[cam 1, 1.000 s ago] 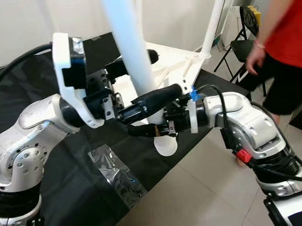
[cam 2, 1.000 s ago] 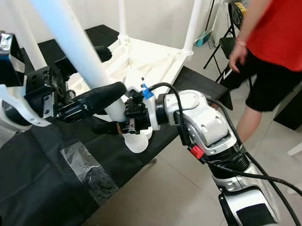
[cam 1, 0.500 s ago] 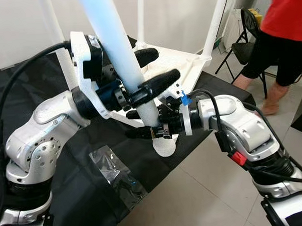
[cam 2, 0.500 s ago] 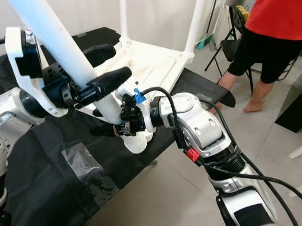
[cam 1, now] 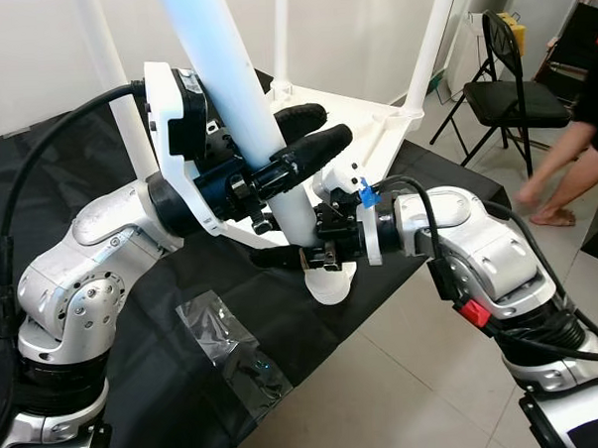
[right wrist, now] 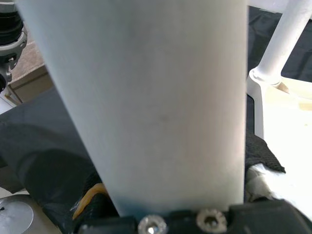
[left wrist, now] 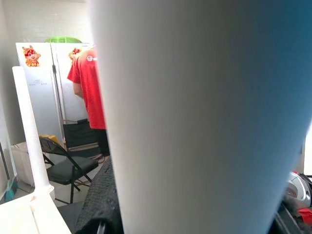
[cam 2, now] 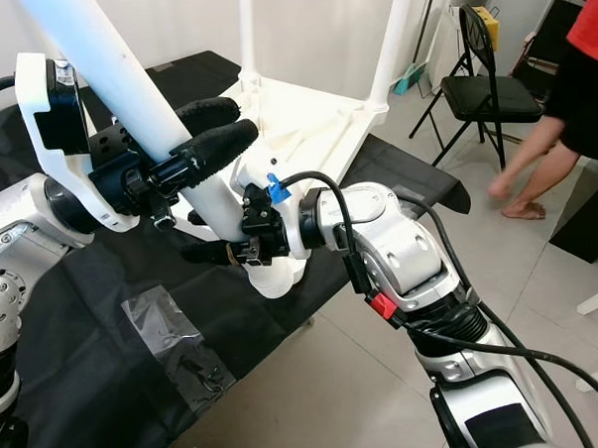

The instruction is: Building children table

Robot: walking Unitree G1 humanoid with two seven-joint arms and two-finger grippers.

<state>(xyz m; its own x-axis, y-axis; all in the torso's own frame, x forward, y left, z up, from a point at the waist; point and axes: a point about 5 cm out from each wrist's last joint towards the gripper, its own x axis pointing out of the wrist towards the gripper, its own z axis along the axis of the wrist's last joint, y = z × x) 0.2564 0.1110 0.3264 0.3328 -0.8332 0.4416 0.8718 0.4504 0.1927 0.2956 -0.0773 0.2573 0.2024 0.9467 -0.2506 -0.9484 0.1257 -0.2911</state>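
White plastic: the leg (cam 1: 236, 98) we hold is a smooth pale tube, tilted, its lower end at the table top's near corner.
Left gripper (cam 1: 294, 157): clenched on the leg mid-shaft, one finger on each side.
Right gripper (cam 1: 295, 256): at the leg's lower end just above the table top's near corner; fingers look closed on it, though we see them partly hidden.
Table (cam 1: 369, 122): white top lying upside down on the cloth behind the grippers, with three legs (cam 1: 428, 52) already standing up from its corners.
Progress: we judge three legs fitted and this fourth one not yet seated; it needs turning in at the near corner.
Cloth edge: runs just under the near corner; beyond it bare tiled floor (cam 1: 415, 378).
Room: open floor to our right; a folding chair (cam 1: 511, 86) and a person (cam 1: 574, 152) stand side by side there. Upright legs crowd the far side.
Clutter: crumpled clear wrap (cam 1: 230, 351) lies on the cloth, near us.
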